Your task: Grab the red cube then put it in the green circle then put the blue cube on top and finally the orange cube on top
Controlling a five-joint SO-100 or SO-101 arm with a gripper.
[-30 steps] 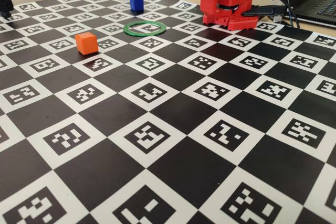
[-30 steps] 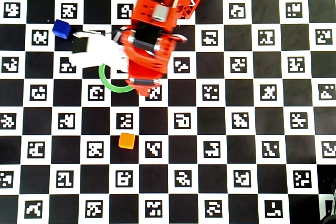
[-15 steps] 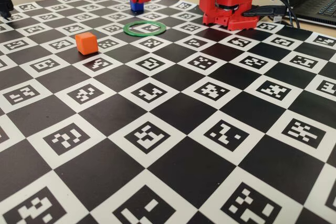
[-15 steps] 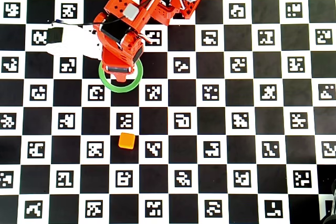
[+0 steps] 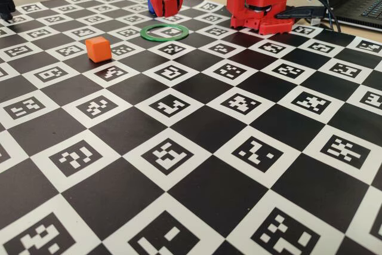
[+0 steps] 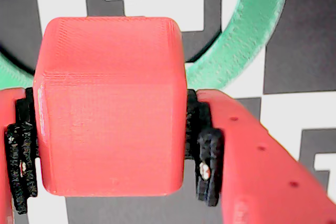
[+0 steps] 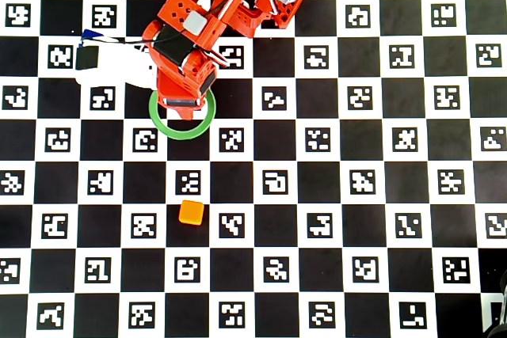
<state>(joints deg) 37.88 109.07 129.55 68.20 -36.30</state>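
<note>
The red cube (image 6: 107, 103), stiff, light, smooth-faced plastic, looks best held on 2 opposite flat sides. The claw (image 6: 113, 153) grips it so, hovering above the green circle (image 6: 247, 35) on the checkered counter (image 5: 197, 189).

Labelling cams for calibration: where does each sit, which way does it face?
Fixed view: low at the board edge opposite the arm's base, facing it; gripper by the green circle.
Wrist view: on the gripper, looking down past the red cube.
Overhead view: straight down; arm covers the cube.
Shared: green circle, all three; orange cube, fixed and overhead.
</note>
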